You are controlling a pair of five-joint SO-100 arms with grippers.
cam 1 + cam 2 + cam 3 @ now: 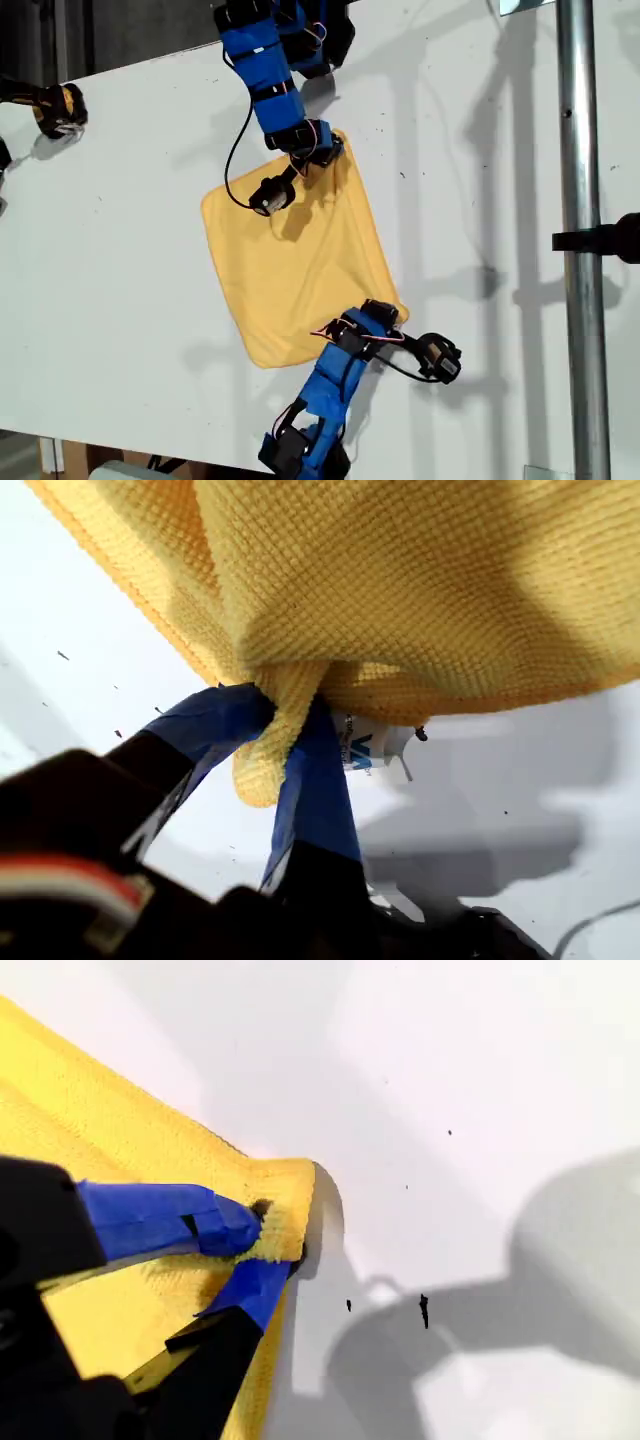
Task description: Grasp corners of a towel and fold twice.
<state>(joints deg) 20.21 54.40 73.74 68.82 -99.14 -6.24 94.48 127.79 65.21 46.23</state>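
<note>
Towel (pixel 300 265) lay spread flat, still unfolded, on the white bench (pixel 130 260), two neighbouring corners pinched: the first hand (pixel 290 725) clenched on one corner (pixel 262 765), the second hand (pixel 262 1242) on another (pixel 290 1185). Both folds remained to do.
</note>
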